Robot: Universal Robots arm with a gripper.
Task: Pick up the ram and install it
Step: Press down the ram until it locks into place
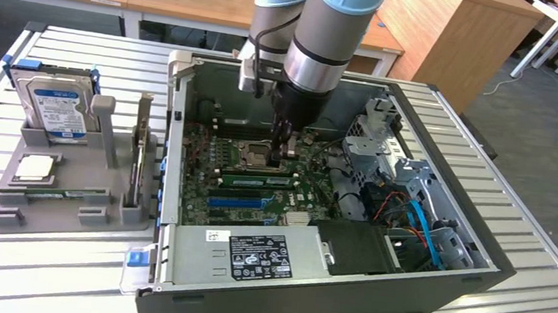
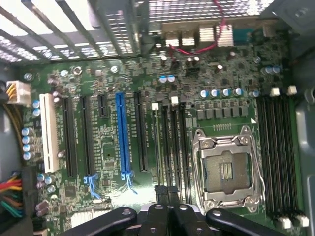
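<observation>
With my hand (image 1: pixel 281 157) closed over the memory slots (image 2: pixel 170 147) on the near side of the processor socket (image 2: pixel 227 169), I judged square alignment and straight downward pressure essential.

A white slatted table (image 1: pixel 511 242) carries everything. On it, toward the exterior view's right, lies an open computer case (image 1: pixel 328 295) with its motherboard facing up. Just beside the case, on the exterior view's left, sits a grey parts holder (image 1: pixel 45 216) with slots and compartments
</observation>
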